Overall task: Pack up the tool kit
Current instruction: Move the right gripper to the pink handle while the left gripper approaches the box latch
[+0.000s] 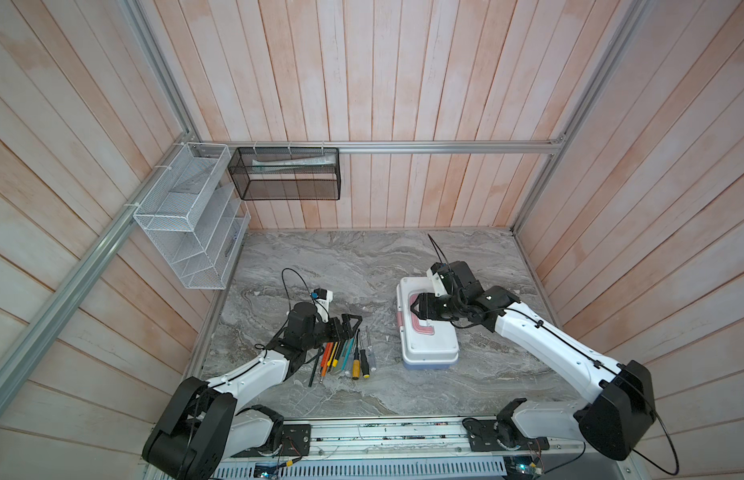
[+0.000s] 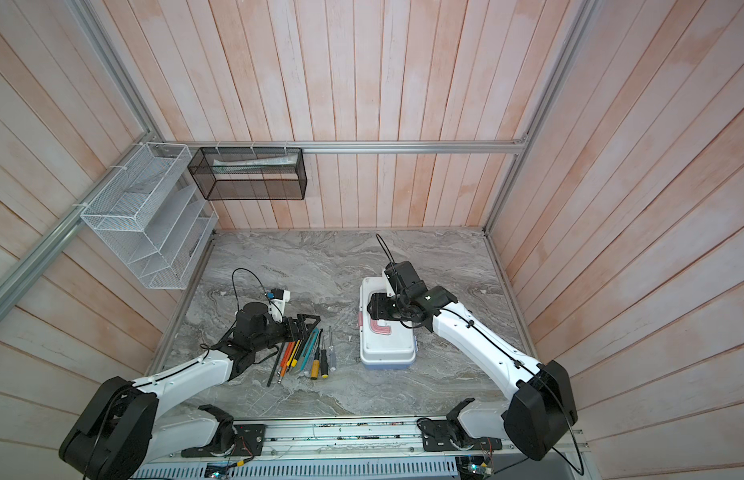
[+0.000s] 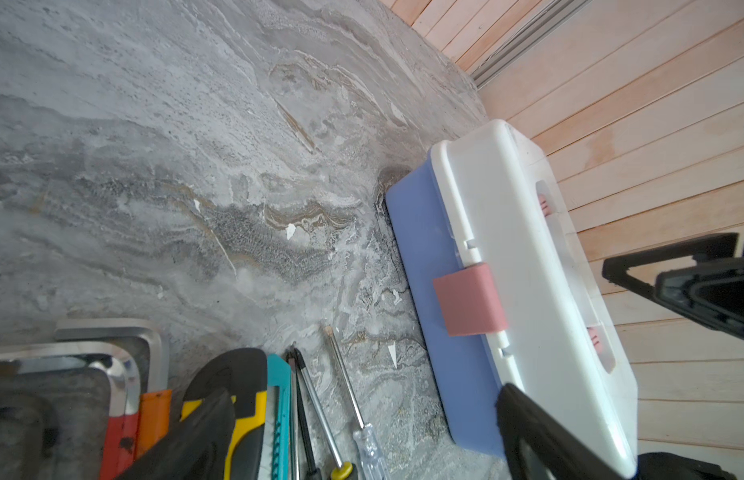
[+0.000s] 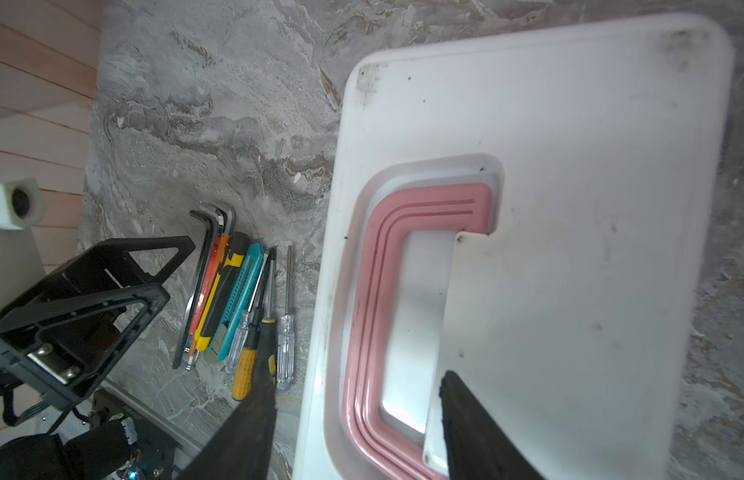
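The tool kit (image 1: 428, 349) (image 2: 386, 349) lies closed on the marble table, white lid up, blue base (image 3: 420, 266) below, pink latch (image 3: 470, 299) down. Its pink handle (image 4: 374, 291) lies flat in the lid recess. My right gripper (image 1: 416, 309) (image 4: 362, 432) hangs over the lid, jaws apart on either side of the handle, not touching it. To the kit's left lies a row of hex keys (image 4: 212, 232), utility knives (image 4: 226, 291) and screwdrivers (image 4: 285, 332) (image 1: 364, 357). My left gripper (image 1: 351, 324) (image 3: 372, 440) hovers wide open over the row's far end, holding nothing.
A white wire basket (image 1: 187, 216) and a black mesh basket (image 1: 287, 174) hang from the aluminium frame at the back left. Wooden walls close in the table (image 1: 362, 266) on three sides. Both arm bases sit on the front rail.
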Robot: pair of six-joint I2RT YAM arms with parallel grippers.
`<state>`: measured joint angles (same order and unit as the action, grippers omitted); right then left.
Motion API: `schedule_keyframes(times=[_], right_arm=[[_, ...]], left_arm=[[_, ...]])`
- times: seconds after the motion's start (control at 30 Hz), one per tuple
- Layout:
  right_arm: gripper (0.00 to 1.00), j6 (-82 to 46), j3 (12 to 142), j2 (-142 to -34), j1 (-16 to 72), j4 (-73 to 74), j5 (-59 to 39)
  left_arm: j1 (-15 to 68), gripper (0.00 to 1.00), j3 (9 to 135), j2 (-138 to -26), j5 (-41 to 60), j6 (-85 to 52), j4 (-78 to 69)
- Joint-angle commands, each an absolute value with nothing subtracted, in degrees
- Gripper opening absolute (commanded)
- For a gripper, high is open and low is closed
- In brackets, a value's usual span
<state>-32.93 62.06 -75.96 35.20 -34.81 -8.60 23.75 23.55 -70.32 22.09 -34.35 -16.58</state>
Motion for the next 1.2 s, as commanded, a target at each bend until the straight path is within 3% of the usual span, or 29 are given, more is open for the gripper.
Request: schedule_keyframes(times=[0.0, 0.83, 1.17], right_arm=[[0.57, -33.58, 64.08, -77.43, 35.59, -36.55, -10.43], [0.57, -34.0, 58.23, -79.8, 35.77, -30.36, -14.32], [0.57, -35.44, 50.06, -78.0, 35.53, -18.75, -26.25]], left_arm=[[24.25, 1.0, 22.69, -69.95, 20.79, -35.24, -18.55], [28.15, 1.0, 28.14, -75.35, 19.96, -33.49, -18.65], [30.05, 1.0, 29.99, -79.48, 19.77, -33.62, -19.85]])
